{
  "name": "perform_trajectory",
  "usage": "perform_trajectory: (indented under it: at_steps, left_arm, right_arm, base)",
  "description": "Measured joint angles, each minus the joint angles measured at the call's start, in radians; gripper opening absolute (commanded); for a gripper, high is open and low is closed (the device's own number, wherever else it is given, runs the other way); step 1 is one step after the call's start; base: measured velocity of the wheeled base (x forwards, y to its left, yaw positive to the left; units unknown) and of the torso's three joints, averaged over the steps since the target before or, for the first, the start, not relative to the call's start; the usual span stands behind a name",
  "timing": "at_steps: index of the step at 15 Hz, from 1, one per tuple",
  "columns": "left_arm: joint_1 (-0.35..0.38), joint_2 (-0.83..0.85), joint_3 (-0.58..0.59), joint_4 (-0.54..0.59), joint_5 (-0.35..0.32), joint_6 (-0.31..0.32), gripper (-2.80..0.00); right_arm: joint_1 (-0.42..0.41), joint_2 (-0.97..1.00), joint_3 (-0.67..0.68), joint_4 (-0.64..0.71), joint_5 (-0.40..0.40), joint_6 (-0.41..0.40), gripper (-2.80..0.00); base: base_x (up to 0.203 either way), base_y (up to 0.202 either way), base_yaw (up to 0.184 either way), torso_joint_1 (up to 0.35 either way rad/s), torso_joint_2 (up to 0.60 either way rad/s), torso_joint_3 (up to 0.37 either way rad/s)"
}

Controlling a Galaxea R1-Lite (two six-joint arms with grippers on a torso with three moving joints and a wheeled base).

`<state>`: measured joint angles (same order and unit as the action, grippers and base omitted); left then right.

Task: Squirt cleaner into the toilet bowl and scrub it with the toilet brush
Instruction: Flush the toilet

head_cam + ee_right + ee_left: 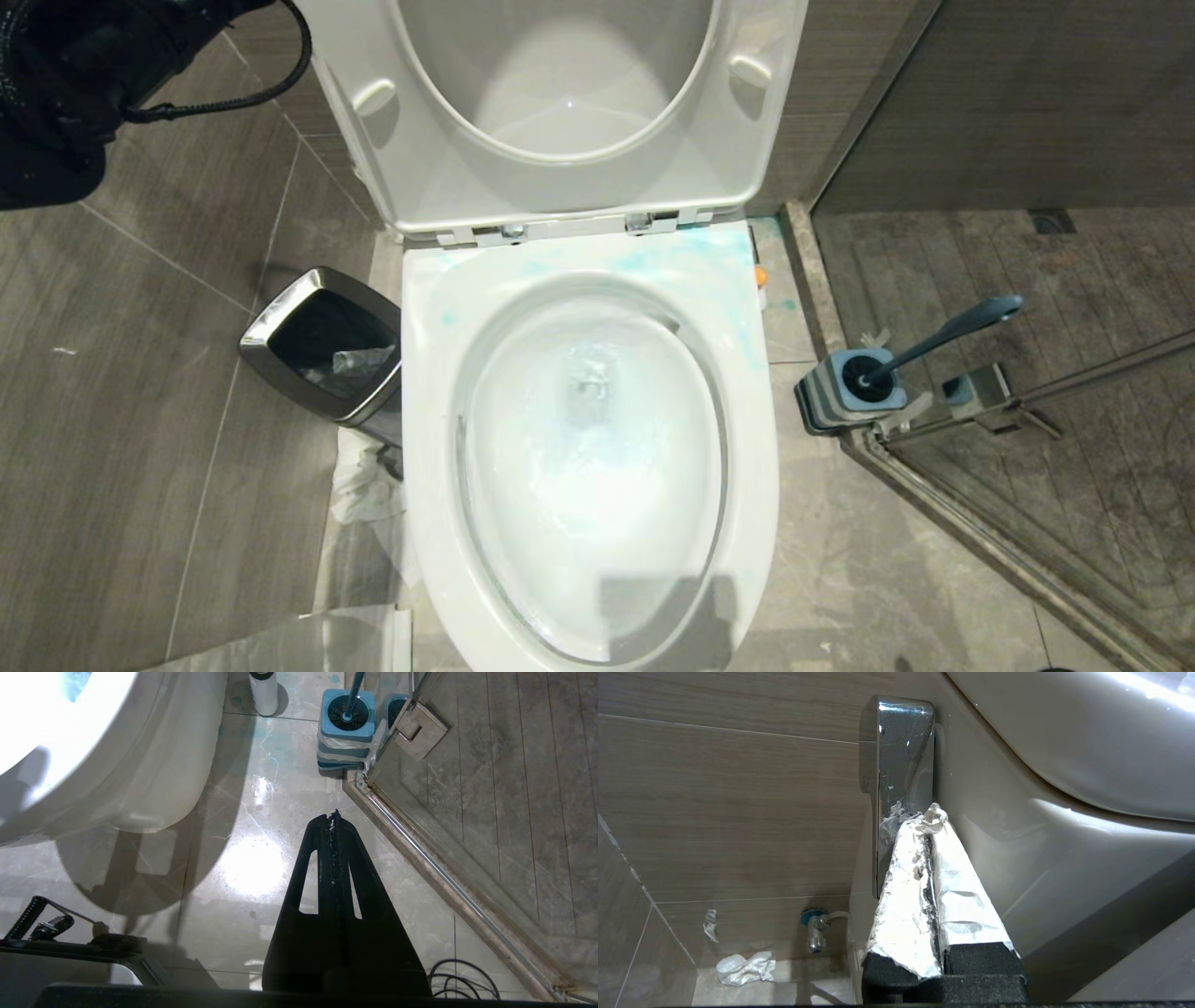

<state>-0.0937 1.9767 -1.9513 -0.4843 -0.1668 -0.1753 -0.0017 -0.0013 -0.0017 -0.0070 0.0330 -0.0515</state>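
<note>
The toilet bowl (429, 392) fills the middle of the head view with its lid up. Pale blue smears mark the rear rim, and the water inside is churned and faintly blue. The toilet brush (943, 336) stands tilted in its blue-topped holder (845, 387) on the floor to the right. The cleaner (264, 693), a white bottle cut off by the frame edge, stands by the bowl's base. My left gripper (933, 817) is shut with nothing in it. Its foil-wrapped tips are at the chrome flush lever (896, 765) on the tank's side. My right gripper (332, 814) hangs shut over the floor, holding nothing.
A chrome-rimmed waste bin (322, 345) stands left of the bowl, with crumpled paper (369, 485) on the floor beside it. A glass shower door with a metal hinge (980, 392) and a raised sill (990, 541) bounds the right side. Cables (462, 980) lie near the right arm.
</note>
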Motion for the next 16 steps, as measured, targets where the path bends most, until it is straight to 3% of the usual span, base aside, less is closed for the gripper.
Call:
perform_trajectory:
  at_steps: [7, 14, 16]
  left_arm:
    - [0.051, -0.121, 0.004, 0.080, -0.011, -0.015, -2.80]
    - [0.108, -0.406, 0.016, 0.425, 0.020, -0.026, -2.80]
    - [0.114, -0.501, 0.019, 0.467, 0.020, -0.025, -2.80]
  right_arm:
    - [0.000, 0.000, 0.000, 0.000, 0.000, 0.000, -2.80]
    - [0.000, 0.000, 0.000, 0.000, 0.000, 0.000, -2.80]
    - [0.000, 0.000, 0.000, 0.000, 0.000, 0.000, -2.80]
  base:
    - [0.000, 0.000, 0.000, 0.000, 0.00, 0.000]
    - [0.000, 0.000, 0.000, 0.000, 0.00, 0.000]
    - [0.000, 0.000, 0.000, 0.000, 0.00, 0.000]
